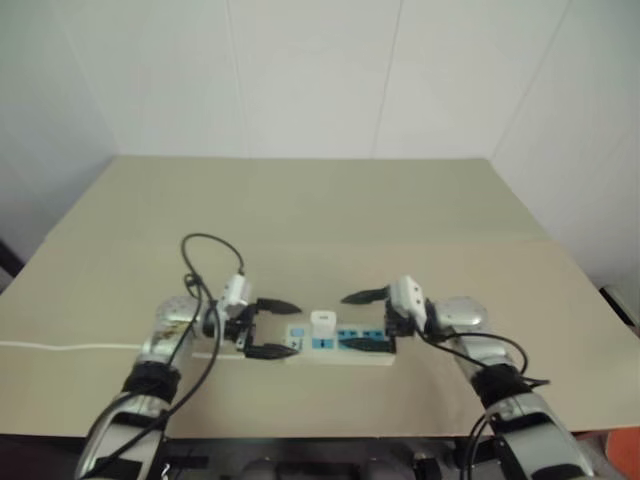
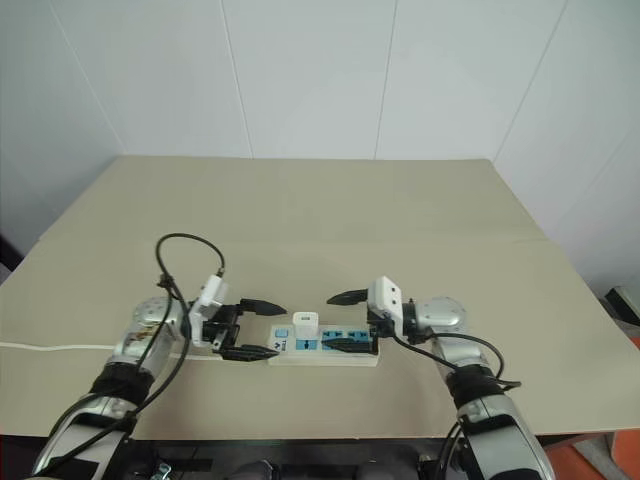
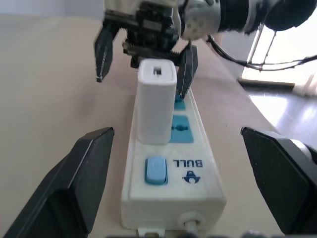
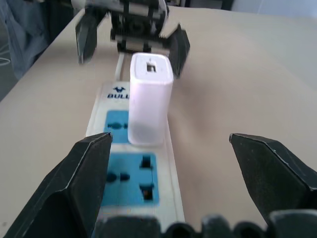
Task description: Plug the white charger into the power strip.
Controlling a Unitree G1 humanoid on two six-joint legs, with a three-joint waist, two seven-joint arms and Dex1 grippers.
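Note:
The power strip lies flat on the tan table between my two grippers, blue socket faces up, its switch end toward my left gripper. The white charger stands upright in the socket beside the switch. My left gripper is open at the strip's switch end, one finger on each side and clear of the charger. My right gripper is open at the other end, facing the charger and apart from it. Nothing is held in either gripper.
The strip's thin white cord runs off toward the table's left edge. Black cables loop above my left wrist. The table's front edge is on the near side of the strip. White walls stand beyond the far edge.

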